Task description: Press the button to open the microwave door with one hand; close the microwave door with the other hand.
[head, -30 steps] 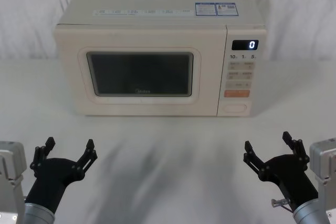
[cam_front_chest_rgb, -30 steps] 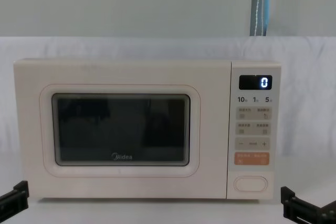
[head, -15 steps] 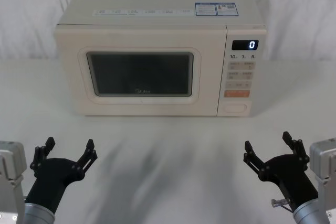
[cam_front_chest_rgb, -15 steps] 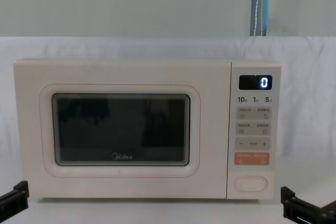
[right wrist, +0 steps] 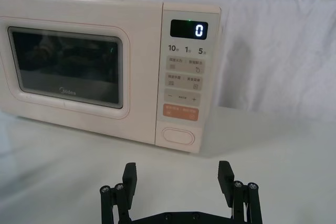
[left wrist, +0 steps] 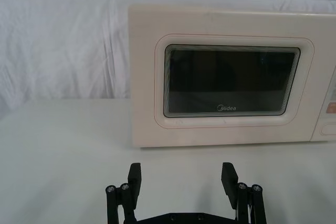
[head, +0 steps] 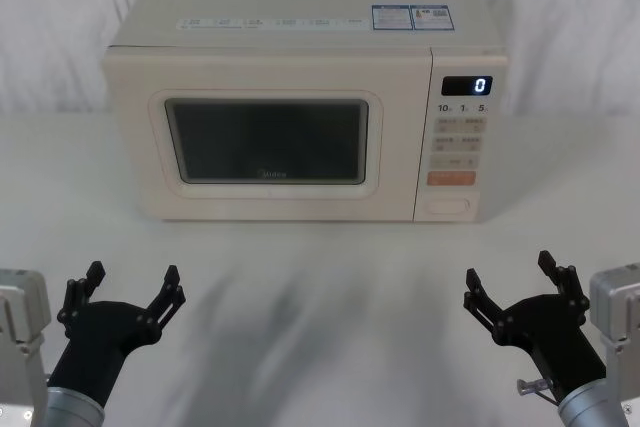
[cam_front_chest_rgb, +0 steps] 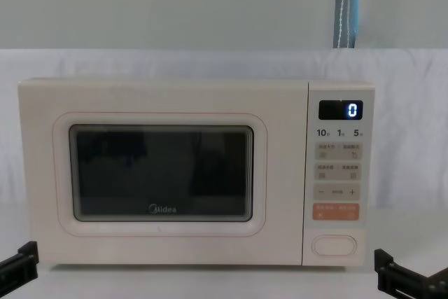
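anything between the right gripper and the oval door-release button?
Nothing visible. The open right gripper hangs over bare white tabletop, short of the cream microwave; its wide cream oval button faces it unobstructed.

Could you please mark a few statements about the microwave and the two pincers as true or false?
1. The microwave door is shut. True.
2. The right pincer is pressing the button. False: it hovers over the table, well short of the microwave.
3. The display reads 0. True.
4. The left pincer is clamped shut. False: its fingers are spread open.
5. The button sits below the orange key. True.
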